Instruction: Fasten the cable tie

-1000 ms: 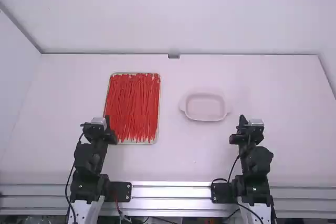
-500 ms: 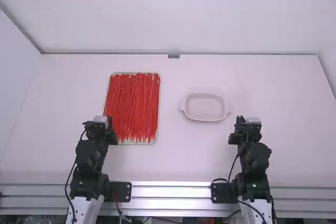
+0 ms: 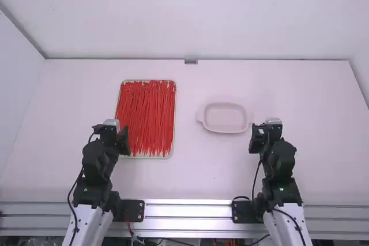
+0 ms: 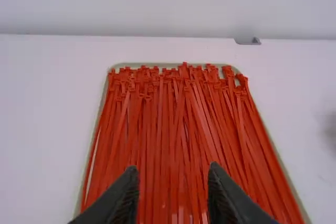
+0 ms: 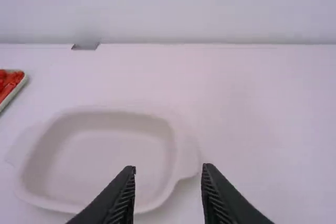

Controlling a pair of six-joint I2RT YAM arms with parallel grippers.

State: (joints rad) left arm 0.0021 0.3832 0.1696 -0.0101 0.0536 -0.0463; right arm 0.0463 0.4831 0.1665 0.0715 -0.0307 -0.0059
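Note:
Several red cable ties [image 3: 145,117] [image 4: 178,135] lie side by side in a flat beige tray [image 3: 173,91] [image 4: 116,67] left of the table's middle. My left gripper [image 3: 113,137] [image 4: 172,192] hovers over the tray's near edge, open, with nothing between its fingers. A white dish with two handles [image 3: 225,117] [image 5: 100,156] stands right of the tray and holds nothing. My right gripper [image 3: 260,139] [image 5: 167,195] sits at the dish's near right corner, open and holding nothing.
A small grey fitting [image 3: 191,60] [image 4: 247,40] [image 5: 85,46] sits at the table's far edge by the back wall. A metal rail [image 3: 184,210] runs along the table's front, where both arm bases stand. White table surface stretches wide around the tray and dish.
Both arms have moved forward, away from the rail: the left gripper toward the tray's near edge, the right gripper toward the dish.

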